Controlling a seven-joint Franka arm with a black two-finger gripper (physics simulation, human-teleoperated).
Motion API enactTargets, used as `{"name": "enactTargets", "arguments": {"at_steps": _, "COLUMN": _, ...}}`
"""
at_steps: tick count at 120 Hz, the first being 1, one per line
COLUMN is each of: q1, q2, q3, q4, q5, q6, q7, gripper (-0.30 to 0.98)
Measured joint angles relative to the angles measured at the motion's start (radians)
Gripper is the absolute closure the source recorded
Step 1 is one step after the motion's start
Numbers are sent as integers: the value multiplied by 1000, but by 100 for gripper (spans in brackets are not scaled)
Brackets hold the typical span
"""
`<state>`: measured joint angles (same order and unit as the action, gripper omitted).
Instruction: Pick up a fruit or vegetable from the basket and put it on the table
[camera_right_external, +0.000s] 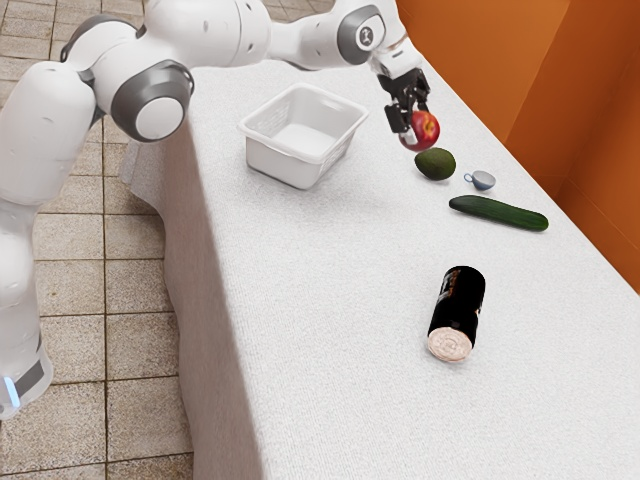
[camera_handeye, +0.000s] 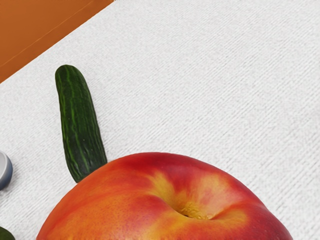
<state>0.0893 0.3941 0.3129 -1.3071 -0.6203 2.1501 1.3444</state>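
My gripper is past the basket, toward the exterior view's right, shut on a red and yellow peach. The peach appears held above the table, close to the avocado. In the wrist view the peach looms large at the lower edge, its stem hollow facing the camera. The white basket stands upright on the white-covered table, and no produce is visible inside it.
A cucumber and a small blue-grey cup lie near the table's far edge by the orange wall. A black can-like cylinder rests on its side nearer the exterior camera. The cucumber lies nearer the exterior camera than the peach.
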Motion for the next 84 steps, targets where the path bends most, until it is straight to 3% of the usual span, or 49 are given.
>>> {"name": "enactTargets", "arguments": {"at_steps": 37, "q1": -14, "q2": -30, "q3": 1, "q4": -69, "q5": -8, "q6": -1, "q7": -81, "gripper": 4}}
{"name": "enactTargets", "arguments": {"at_steps": 55, "q1": -63, "q2": -112, "q3": 6, "q4": -200, "q5": -60, "q6": 9, "q7": -269, "gripper": 2}}
{"name": "enactTargets", "arguments": {"at_steps": 59, "q1": -79, "q2": -157, "q3": 8, "q4": -240, "q5": -22, "q6": 11, "q7": -358, "gripper": 2}}
{"name": "enactTargets", "arguments": {"at_steps": 68, "q1": -147, "q2": -261, "q3": 7, "q4": -275, "q5": 132, "q6": -30, "q7": -608, "gripper": 1}}
{"name": "enactTargets", "arguments": {"at_steps": 75, "q1": -224, "q2": -348, "q3": 7, "q4": -284, "q5": 254, "q6": -124, "q7": -838, "gripper": 1}}
{"name": "enactTargets", "arguments": {"at_steps": 84, "q1": -339, "q2": -484, "q3": 5, "q4": -292, "q5": 350, "q6": -295, "q7": -1157, "gripper": 0}}
